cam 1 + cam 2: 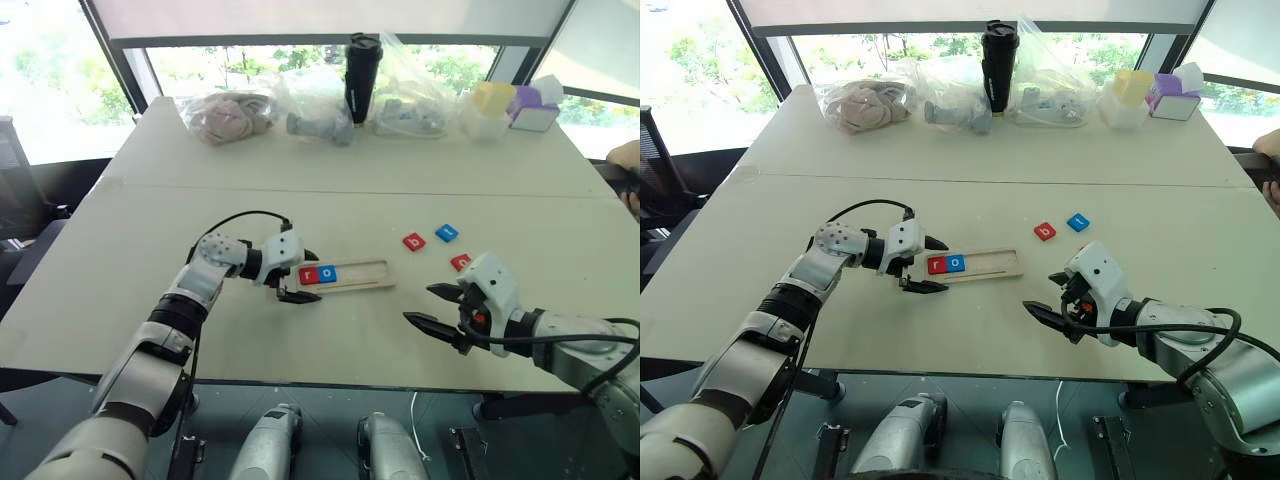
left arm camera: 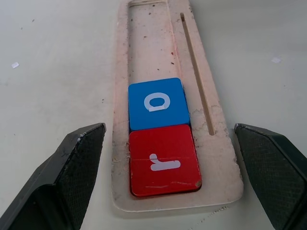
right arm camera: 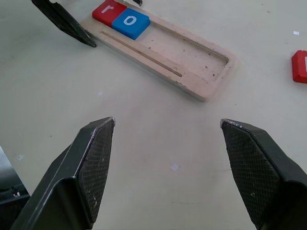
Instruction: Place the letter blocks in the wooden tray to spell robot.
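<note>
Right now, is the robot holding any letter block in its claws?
No. The left gripper is open around the end of the wooden tray, touching nothing. The right gripper is open over bare table.

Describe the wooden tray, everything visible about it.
The wooden tray is a long, narrow, shallow piece of pale, speckled wood with rounded corners, lying flat on the table. It has one wide recessed slot and a thin groove beside it. A red r block and a blue o block sit side by side at its left end; the rest of the slot is bare. The left gripper, open, straddles that end.
</note>
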